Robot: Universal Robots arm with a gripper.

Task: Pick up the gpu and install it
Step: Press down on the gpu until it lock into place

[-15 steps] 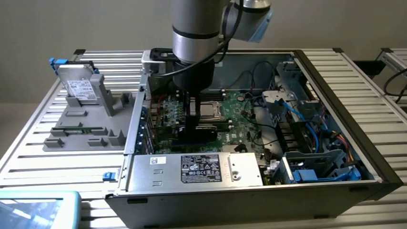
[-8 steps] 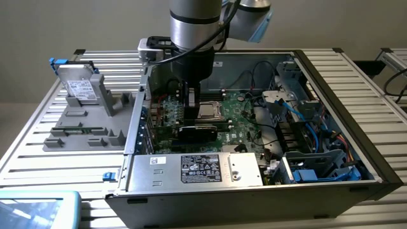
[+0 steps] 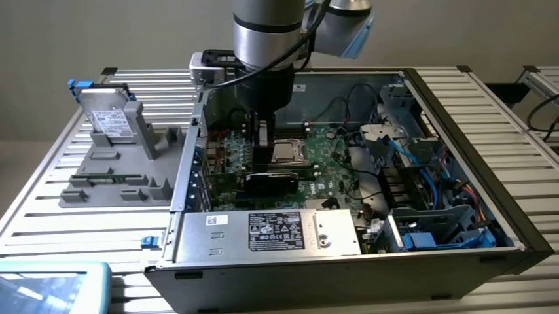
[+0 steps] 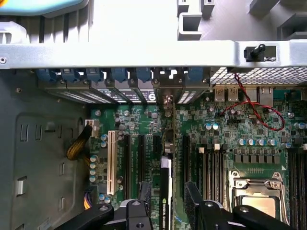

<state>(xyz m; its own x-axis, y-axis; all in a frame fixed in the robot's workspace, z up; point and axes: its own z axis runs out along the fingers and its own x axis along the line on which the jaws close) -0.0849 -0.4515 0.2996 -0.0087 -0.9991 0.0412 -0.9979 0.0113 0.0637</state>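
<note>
arm: I see my arm coming down from the top centre of the exterior view into the open PC case, over the motherboard.
gripper: gripper sits at the bottom centre of the wrist frame, black fingers on either side of the card. In the exterior view it is at mid-frame, just left of the CPU socket.
tool state: jaws stand part open, one pad off each face of the gpu; I read it as not yet gripped, the card edge-on between the pads.
gpu: gpu stands on edge, thin dark strip with green lettering, running from the gripper up toward the rear slot brackets. Its lower edge is down among the expansion slots; I cannot tell whether it is fully seated. In the exterior view it is the dark block under the gripper, centre frame.
slots: white slot and black slots lie beside the card.
hard drive: grey drive with white label stands on the grey fixture, upper left of the exterior view, well apart from the case.
power supply: labelled metal box, lower centre of the exterior view.
cables: red wire loops at the right of the wrist frame.
</note>
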